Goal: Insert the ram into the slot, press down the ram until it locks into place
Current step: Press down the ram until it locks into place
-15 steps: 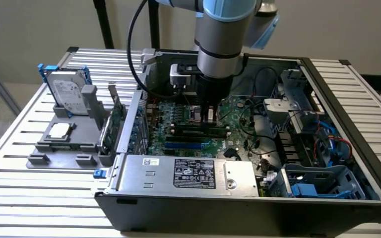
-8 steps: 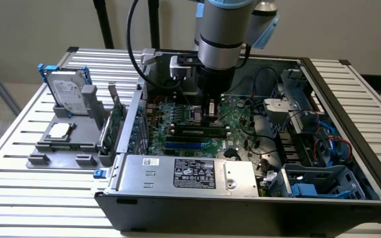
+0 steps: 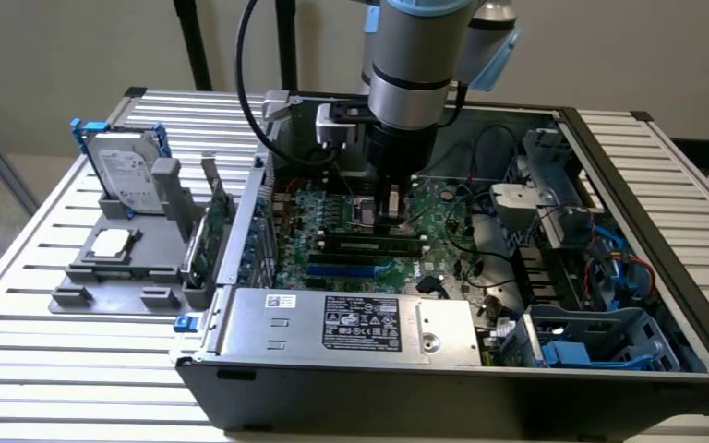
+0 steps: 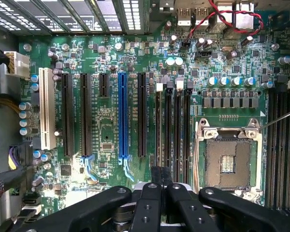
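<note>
A: Where is the gripper point(image 3: 394, 220)?
B: Low over the motherboard point(image 4: 111, 145), beside the CPU socket point(image 4: 227, 162).
A: Its fingers?
B: Pressed together on the ram point(image 4: 161, 176), above the slot point(image 4: 176, 130) beside that socket.

No readable text anywhere. White sticker point(image 3: 278, 300) and black label point(image 3: 365, 325) on the near power supply point(image 3: 441, 332) bear print, perhaps certification marks, too small to read.
</note>
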Robot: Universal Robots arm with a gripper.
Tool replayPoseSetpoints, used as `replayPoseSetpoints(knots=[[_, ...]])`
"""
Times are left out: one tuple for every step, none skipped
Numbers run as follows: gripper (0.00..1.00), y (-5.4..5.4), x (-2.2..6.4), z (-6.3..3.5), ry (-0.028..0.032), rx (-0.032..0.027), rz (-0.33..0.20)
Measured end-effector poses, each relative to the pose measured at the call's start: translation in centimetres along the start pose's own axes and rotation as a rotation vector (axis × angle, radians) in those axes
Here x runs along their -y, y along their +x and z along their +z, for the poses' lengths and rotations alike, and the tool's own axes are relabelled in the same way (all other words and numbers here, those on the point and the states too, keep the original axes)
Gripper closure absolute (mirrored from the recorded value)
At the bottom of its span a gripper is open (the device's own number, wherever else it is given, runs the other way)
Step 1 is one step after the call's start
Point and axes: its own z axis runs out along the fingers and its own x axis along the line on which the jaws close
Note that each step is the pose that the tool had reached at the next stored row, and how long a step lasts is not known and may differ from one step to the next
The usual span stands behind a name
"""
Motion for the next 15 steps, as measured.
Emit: replayPoseSetpoints(knots=[[0.89,0.00,0.00,0.00,0.0000,0.0000,0.000],[0.89,0.00,0.00,0.00,0.0000,0.0000,0.000],[0.89,0.00,0.00,0.00,0.0000,0.0000,0.000],[0.89,0.00,0.00,0.00,0.0000,0.0000,0.000],[0.89,0.00,0.00,0.00,0.0000,0.0000,0.000],[0.89,0.00,0.00,0.00,0.0000,0.0001,0.000],[0.89,0.00,0.00,0.00,0.0000,0.0000,0.000],[0.89,0.00,0.00,0.00,0.0000,0.0000,0.000],[0.89,0.00,0.00,0.00,0.0000,0.0000,0.000],[0.89,-0.01,-0.01,0.00,0.0000,-0.0002,0.000],[0.89,-0.06,-0.09,0.01,0.0000,-0.0003,0.000],[0.89,-0.09,-0.17,0.04,0.0002,-0.0002,0.000],[0.89,-0.15,-0.29,0.08,0.0004,-0.0001,0.000],[0.89,-0.25,-0.45,0.15,0.0005,-0.0001,0.000],[0.89,-0.30,-0.57,0.22,0.0007,0.0000,0.000]])
